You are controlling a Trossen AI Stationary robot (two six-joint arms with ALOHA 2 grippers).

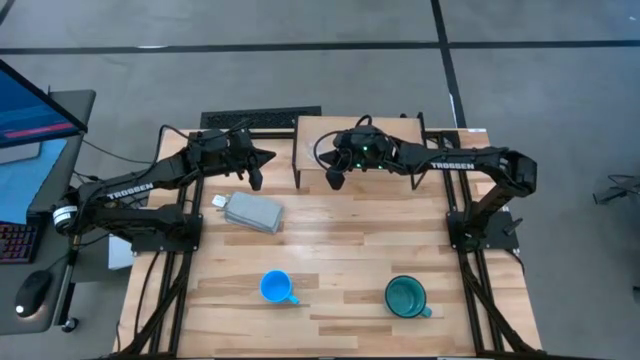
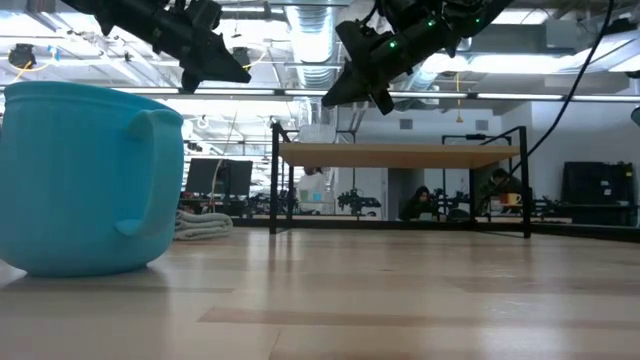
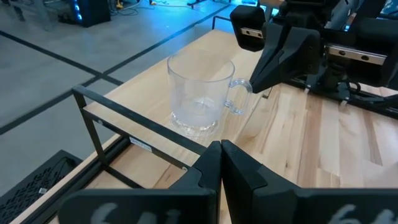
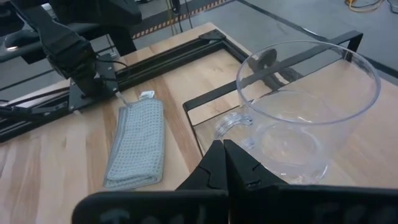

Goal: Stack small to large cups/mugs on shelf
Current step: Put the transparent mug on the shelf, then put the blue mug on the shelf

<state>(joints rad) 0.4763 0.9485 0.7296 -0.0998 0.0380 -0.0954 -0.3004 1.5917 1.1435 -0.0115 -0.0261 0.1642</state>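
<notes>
A clear glass cup [image 3: 198,93] with a side handle stands upright on its base on the light-wood shelf [image 1: 400,140], near the shelf's left end. My right gripper [image 4: 224,155] is shut, and its tips hover right by the cup's handle. My left gripper [image 3: 221,155], also shut, hangs in the air left of the shelf and points toward the cup. The blue mug [image 1: 277,287] and the teal mug [image 1: 406,296] stand upright on the tabletop near its front edge. The blue mug [image 2: 85,180] fills the left of the low view. My right gripper's shut fingertips [image 3: 255,81] stand beside the glass cup's handle [image 3: 239,96], slanting down from the table's right side. I cannot tell whether they touch it. The cup stands upright on the shelf.
A folded grey cloth [image 1: 253,212] lies on the table left of the shelf, below my left gripper. The shelf's black metal frame [image 3: 99,118] rims its board. Bare planks lie between the shelf and the two mugs. A monitor and keyboard stand off the table's left side.
</notes>
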